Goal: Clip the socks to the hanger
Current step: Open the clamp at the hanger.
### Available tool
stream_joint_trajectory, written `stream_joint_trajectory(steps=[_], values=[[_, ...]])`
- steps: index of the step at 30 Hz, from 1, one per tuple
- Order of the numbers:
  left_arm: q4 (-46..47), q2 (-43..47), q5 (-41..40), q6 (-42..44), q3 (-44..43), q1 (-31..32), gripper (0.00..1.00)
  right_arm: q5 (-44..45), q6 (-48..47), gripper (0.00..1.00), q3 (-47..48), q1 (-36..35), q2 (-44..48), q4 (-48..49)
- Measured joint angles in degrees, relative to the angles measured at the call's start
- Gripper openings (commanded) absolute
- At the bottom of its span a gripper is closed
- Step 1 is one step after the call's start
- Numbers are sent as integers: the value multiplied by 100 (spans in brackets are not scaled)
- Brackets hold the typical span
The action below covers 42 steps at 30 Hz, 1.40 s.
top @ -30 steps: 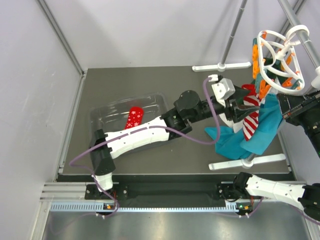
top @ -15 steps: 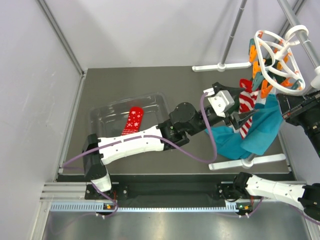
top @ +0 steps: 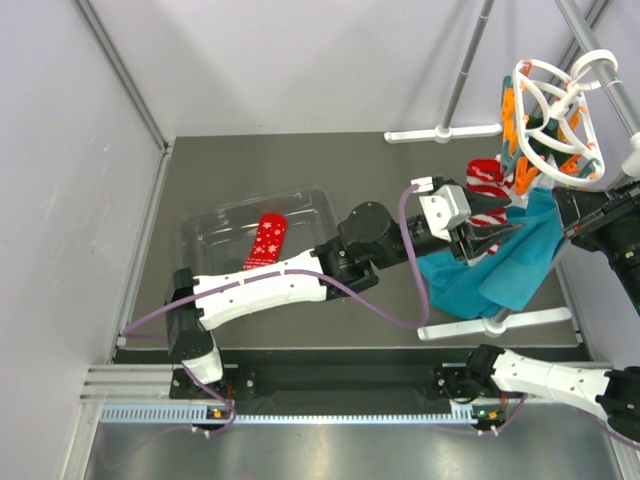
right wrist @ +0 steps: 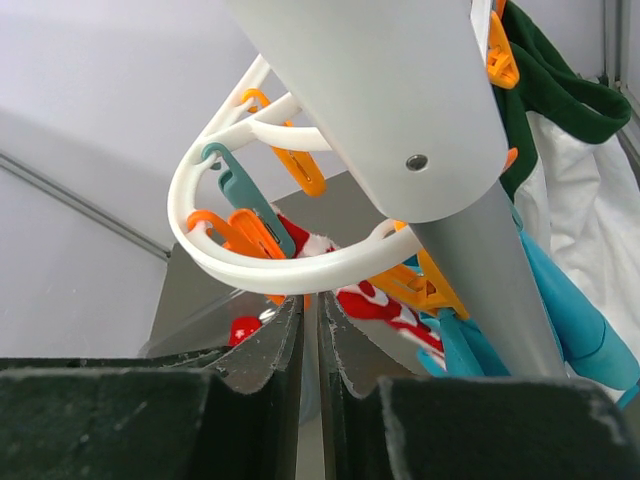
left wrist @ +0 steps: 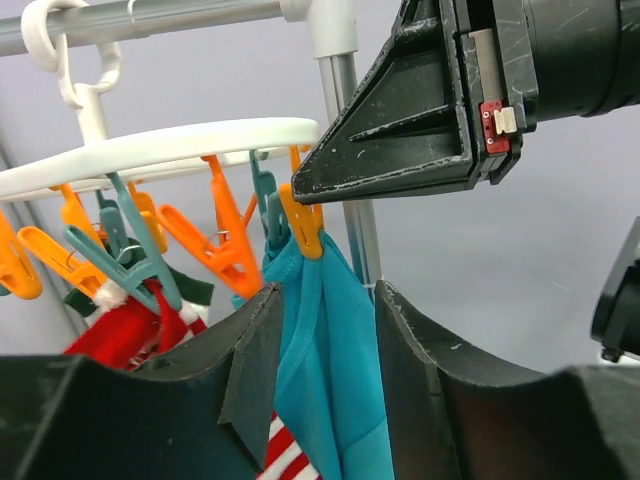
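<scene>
1. On the white plastic round clip hanger [left wrist: 200,140], the red-and-white striped Santa sock [top: 487,190] hangs cuff-up from a teal peg [left wrist: 130,275], its long axis vertical, just above the left gripper [top: 490,238].
2. That gripper's jaws stand apart, released, with teal cloth [top: 500,280] between them.
3. The right gripper [right wrist: 308,345], jaws nearly closed, sits at the hanger's rim; whether it pinches a peg cannot be told.
4. Well to the left, a clear plastic tray [top: 215,215] holds the red snowflake-dotted sock [top: 268,240], nearer the left gripper than the right.
</scene>
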<state>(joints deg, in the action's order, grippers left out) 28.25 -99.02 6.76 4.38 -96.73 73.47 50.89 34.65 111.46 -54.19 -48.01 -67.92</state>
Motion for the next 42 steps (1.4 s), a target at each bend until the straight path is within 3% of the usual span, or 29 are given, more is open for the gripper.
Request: stream_joint_trajectory(steps=[13,30,37,42], values=[[4,-619,1060,-1646,-455,-883,50,-44,2,9,0,0,0,0],[66,-1443,1843,-2232,-1475,-1034,56,-87,0,9,0,0,0,0],[173,-1661,1961,-2411,-1980,-1060,51,-107,0,9,0,0,-9,0],[170,-1740,1982,-2470,-2124,-1060,38,-142,-2,11,0,0,-52,2]])
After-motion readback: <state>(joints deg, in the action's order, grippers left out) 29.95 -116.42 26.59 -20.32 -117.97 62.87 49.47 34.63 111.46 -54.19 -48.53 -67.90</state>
